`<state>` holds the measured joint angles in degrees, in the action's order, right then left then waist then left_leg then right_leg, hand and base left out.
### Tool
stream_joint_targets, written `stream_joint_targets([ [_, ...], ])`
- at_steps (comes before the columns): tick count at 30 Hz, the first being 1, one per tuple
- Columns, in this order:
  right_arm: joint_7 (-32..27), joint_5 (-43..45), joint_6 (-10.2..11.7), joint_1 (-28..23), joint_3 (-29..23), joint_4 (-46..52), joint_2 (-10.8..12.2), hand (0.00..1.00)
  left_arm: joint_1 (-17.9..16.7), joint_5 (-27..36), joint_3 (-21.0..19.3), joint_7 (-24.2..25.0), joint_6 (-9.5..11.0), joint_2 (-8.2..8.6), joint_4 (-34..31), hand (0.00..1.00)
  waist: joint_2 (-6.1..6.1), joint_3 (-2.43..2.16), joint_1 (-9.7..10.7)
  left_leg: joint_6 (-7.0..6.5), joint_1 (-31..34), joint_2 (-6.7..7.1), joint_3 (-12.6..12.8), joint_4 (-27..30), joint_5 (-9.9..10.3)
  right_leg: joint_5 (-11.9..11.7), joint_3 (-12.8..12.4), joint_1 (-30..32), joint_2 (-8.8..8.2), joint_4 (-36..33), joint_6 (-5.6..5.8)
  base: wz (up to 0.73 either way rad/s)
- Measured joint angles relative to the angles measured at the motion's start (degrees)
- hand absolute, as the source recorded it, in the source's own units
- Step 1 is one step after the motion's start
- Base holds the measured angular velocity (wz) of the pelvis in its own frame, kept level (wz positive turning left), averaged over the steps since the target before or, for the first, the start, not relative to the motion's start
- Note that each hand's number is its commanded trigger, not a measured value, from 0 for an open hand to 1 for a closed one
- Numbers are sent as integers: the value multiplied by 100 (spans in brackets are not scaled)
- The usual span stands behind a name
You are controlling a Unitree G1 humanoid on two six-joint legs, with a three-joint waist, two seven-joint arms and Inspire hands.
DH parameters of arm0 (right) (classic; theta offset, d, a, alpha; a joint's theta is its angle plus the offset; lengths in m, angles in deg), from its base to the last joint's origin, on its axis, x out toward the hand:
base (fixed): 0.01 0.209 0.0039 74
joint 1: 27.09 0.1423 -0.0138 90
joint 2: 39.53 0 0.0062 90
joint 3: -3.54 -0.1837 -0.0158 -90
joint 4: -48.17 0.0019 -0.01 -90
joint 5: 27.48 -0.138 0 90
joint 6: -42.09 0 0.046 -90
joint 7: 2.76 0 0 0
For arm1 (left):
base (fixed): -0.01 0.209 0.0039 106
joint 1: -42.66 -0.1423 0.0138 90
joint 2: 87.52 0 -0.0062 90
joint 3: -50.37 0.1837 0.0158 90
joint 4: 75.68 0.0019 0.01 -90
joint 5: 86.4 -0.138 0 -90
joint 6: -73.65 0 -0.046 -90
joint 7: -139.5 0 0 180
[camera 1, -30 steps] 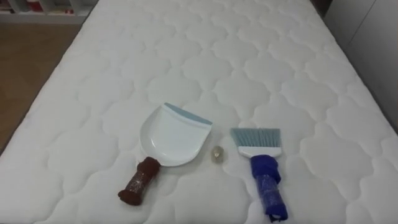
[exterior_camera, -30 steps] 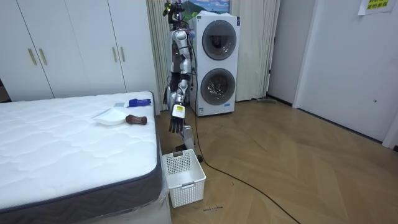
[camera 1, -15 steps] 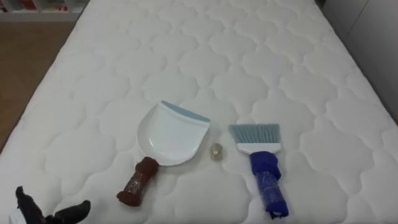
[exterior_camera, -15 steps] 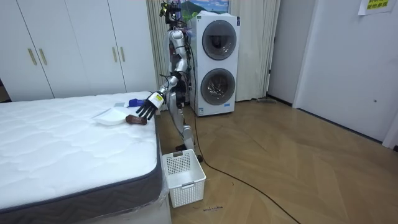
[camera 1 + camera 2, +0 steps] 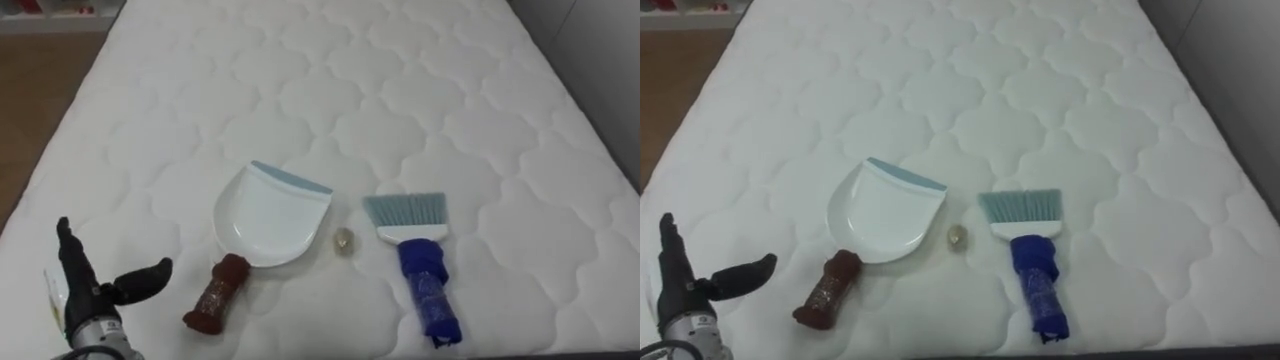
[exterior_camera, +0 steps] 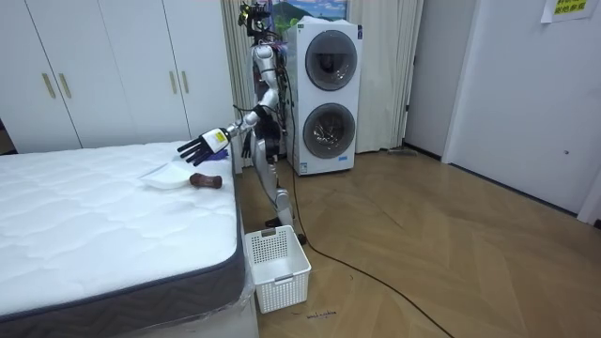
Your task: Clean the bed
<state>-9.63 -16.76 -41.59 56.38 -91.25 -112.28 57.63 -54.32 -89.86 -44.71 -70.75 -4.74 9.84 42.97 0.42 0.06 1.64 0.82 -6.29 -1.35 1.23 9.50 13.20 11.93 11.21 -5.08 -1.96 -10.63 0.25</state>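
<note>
Raised higher since half a second ago, the left hand [image 5: 95, 290] is held over the near left part of the bed [image 5: 400, 90], fingers straight, thumb spread, nothing gripped. The dustpan [image 5: 268, 215] lies just right of it, brown handle toward the robot. A small scrap [image 5: 344, 240] is seen on the mattress outside the pan, between it and the brush [image 5: 415, 255], touching neither. A white basket [image 6: 277, 268] stands on the floor by the bed's corner.
</note>
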Motion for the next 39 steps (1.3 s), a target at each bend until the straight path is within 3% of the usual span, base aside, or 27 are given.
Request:
stream_joint_targets([
  [6, 58, -550, -1, 175, 470, 16, 2, 0, 186, 0, 429, -8, 0, -82, 74, 0, 12, 7, 3, -14, 298, -5, -12, 46, -9, -75, 30, 282, 7, 6, -14, 4],
  [8, 53, -638, -1, 229, 575, 0, -3, 0, 363, -8, 530, -4, 1, -82, 116, 0, 9, 39, 34, -18, 458, -2, -44, 122, -12, -110, 78, 376, -1, 12, -10, 11],
  [15, -2, -900, 8, 649, 856, -247, -40, 0, 1270, -58, 607, 72, 12, -102, 1340, 0, 61, 74, 165, -40, 983, -1, -107, 248, -31, -164, 116, 841, -4, -39, -32, 3],
  [26, -225, -1356, 14, 1136, 1408, -583, -39, 0, 1872, -52, 999, 205, 99, -89, 2287, 0, 58, 119, 270, -45, 1502, -3, -321, 327, -52, -162, 137, 1541, -27, -421, -34, -2],
  [27, -259, -1404, 21, 1187, 1492, -593, -38, 0, 1884, -53, 1004, 204, 99, -90, 2375, 0, 62, 136, 259, -46, 1501, -17, -391, 328, -53, -161, 159, 1666, -31, -622, -37, -32],
  [28, -284, -1461, 66, 1260, 1493, -612, -36, 0, 1897, -57, 1007, 203, 99, -88, 2431, 0, 98, 190, 259, -49, 1480, -49, -662, 325, -56, -142, 196, 1950, -52, -1052, -60, -36],
  [29, -306, -1503, 106, 1298, 1494, -616, -38, 0, 1907, -56, 1009, 199, 99, -85, 2440, 0, 155, 276, 258, -50, 1468, -89, -885, 327, -57, -18, 175, 2161, -31, -1279, -91, -55],
  [30, -363, -1525, 171, 1425, 1553, -625, 7, 0, 1923, -54, 969, 169, 116, -143, 2443, 0, 80, 286, 225, -44, 1587, -73, -1110, 416, -54, -188, -46, 2511, 59, -836, -262, -52],
  [31, -395, -1525, 188, 1500, 1638, -615, 33, 0, 1937, -53, 947, 162, 116, -181, 2461, 0, 7, 271, 225, -30, 1707, 8, -1060, 505, -42, -654, -49, 2622, 31, -475, -311, -29],
  [32, -460, -1526, 201, 1576, 1752, -594, -23, 0, 2103, -53, 977, 174, 125, -148, 2694, 0, 134, 343, 322, 40, 1907, -6, -931, 647, -4, -878, 60, 2642, 18, -375, -343, 8],
  [33, -494, -1517, 188, 1580, 1788, -687, -6, 0, 2238, -49, 984, 179, 135, -110, 2798, 0, 137, 346, 320, 88, 1986, -7, -654, 639, -33, -878, 46, 2630, 4, -327, -344, 23],
  [35, -484, -1530, 186, 1598, 1863, -775, 15, 0, 2435, -44, 989, 173, 170, -109, 2887, 0, 132, 349, 395, 114, 2156, -49, -423, 516, -131, -883, -201, 2633, 7, -330, -332, 47],
  [36, -470, -1545, 176, 1591, 1868, -775, 16, 0, 2564, -46, 1036, 171, 189, -110, 2890, 0, 124, 347, 430, -8, 2278, -94, -221, 433, -246, -883, -279, 2646, 15, -347, -281, 62],
  [39, -419, -1549, 166, 1662, 1867, -788, 25, 0, 2592, -54, 1093, 165, 268, -113, 2905, 0, 9, 296, 351, -54, 2278, -9, -86, 470, -318, -906, -292, 2707, 18, -388, -220, 16],
])
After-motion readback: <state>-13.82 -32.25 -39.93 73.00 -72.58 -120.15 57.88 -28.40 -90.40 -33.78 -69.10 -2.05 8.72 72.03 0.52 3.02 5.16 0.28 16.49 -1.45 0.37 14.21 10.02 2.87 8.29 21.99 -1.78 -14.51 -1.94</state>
